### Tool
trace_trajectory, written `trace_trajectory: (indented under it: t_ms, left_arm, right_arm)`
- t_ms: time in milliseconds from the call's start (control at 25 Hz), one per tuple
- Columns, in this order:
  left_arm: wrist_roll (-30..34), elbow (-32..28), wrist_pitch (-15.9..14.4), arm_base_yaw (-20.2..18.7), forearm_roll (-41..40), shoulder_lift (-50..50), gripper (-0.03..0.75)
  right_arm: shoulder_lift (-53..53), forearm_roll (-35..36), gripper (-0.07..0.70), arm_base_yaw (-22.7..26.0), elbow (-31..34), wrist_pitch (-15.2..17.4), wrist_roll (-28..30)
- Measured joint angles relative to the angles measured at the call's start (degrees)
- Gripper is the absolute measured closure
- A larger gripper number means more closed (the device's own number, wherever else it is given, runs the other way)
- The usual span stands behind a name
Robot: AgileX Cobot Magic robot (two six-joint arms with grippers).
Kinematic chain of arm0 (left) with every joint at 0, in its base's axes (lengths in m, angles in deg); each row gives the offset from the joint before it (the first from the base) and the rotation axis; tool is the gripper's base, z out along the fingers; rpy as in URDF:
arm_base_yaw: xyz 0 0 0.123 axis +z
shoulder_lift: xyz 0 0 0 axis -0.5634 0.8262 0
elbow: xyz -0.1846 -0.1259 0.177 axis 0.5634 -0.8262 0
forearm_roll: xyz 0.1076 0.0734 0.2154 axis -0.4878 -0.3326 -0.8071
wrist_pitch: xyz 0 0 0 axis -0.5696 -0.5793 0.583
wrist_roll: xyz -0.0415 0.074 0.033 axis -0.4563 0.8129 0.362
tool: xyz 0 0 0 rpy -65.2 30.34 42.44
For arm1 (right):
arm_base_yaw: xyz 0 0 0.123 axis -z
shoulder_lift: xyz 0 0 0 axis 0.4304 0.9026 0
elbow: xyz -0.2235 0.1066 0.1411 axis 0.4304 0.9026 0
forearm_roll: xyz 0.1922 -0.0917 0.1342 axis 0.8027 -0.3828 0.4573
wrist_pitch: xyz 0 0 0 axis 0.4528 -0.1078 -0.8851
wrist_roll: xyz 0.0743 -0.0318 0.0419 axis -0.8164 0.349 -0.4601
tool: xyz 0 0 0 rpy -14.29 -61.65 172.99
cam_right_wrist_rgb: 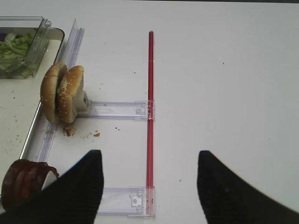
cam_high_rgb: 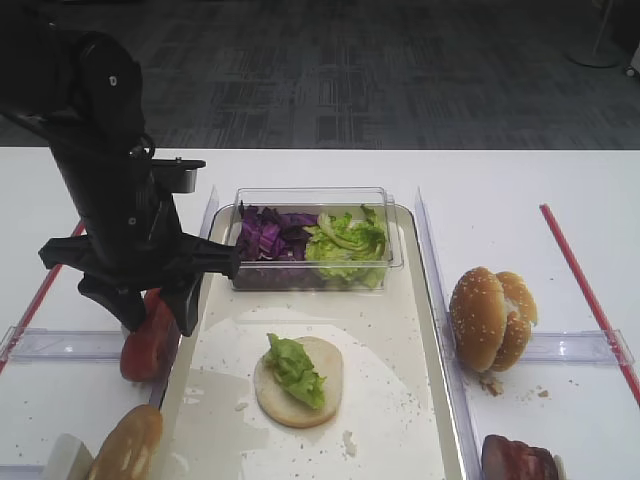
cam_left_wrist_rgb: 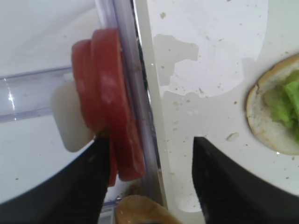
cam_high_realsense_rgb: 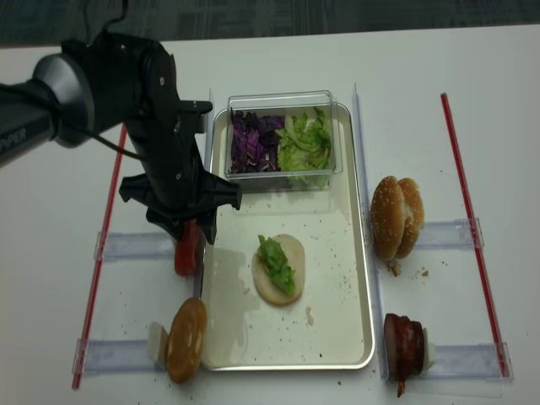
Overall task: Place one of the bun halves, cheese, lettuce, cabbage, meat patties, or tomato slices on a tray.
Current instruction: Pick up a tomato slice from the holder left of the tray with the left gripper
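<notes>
Two tomato slices (cam_left_wrist_rgb: pixel 110 93) stand on edge against a white block (cam_left_wrist_rgb: pixel 70 121), just outside the left rim of the cream tray (cam_left_wrist_rgb: pixel 205 60). My left gripper (cam_left_wrist_rgb: pixel 152 140) hangs over them, open. Its left finger touches the slices' lower edge and its right finger is over the tray, so the nearer slice and the rim lie between the jaws. On the tray lies a pale bun base (cam_high_rgb: pixel 305 385) topped with lettuce (cam_high_rgb: pixel 295 368). My right gripper (cam_right_wrist_rgb: pixel 148 153) is open over bare table with nothing in it.
A clear tub (cam_high_rgb: pixel 315 240) at the tray's far end holds purple cabbage (cam_high_rgb: pixel 265 235) and lettuce (cam_high_rgb: pixel 345 240). Two sesame bun halves (cam_high_rgb: pixel 490 318) stand right of the tray, a meat patty (cam_high_rgb: pixel 520 460) nearer. Another bun half (cam_high_rgb: pixel 127 445) sits front left. Red strips (cam_right_wrist_rgb: pixel 150 93) border the table.
</notes>
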Motion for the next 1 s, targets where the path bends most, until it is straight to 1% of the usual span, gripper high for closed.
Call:
trace_trajectory:
  t_ms: [200, 280, 360, 640, 760, 1000]
  left_arm:
    - [0.00, 0.00, 0.00, 0.00, 0.00, 0.13, 0.363]
    - [0.00, 0.08, 0.02, 0.00, 0.00, 0.50, 0.381]
    - [0.00, 0.08, 0.02, 0.00, 0.00, 0.85, 0.405]
    - [0.00, 0.08, 1.46, 0.00, 0.00, 1.15, 0.528]
    - [0.00, 0.08, 1.57, 0.00, -0.11, 1.15, 0.572]
    - [-0.85, 0.08, 1.76, 0.00, -2.89, 1.15, 0.652]
  right_arm:
    - [0.00, 0.00, 0.180, 0.00, 0.00, 0.00, 0.00]
    - [0.00, 0.00, 0.183, 0.00, 0.00, 0.00, 0.00]
    - [0.00, 0.00, 0.183, 0.00, 0.00, 0.00, 0.00]
    - [0.00, 0.00, 0.185, 0.00, 0.00, 0.00, 0.00]
    - [0.00, 0.00, 0.185, 0.00, 0.00, 0.00, 0.00]
    - [0.00, 0.00, 0.186, 0.00, 0.00, 0.00, 0.00]
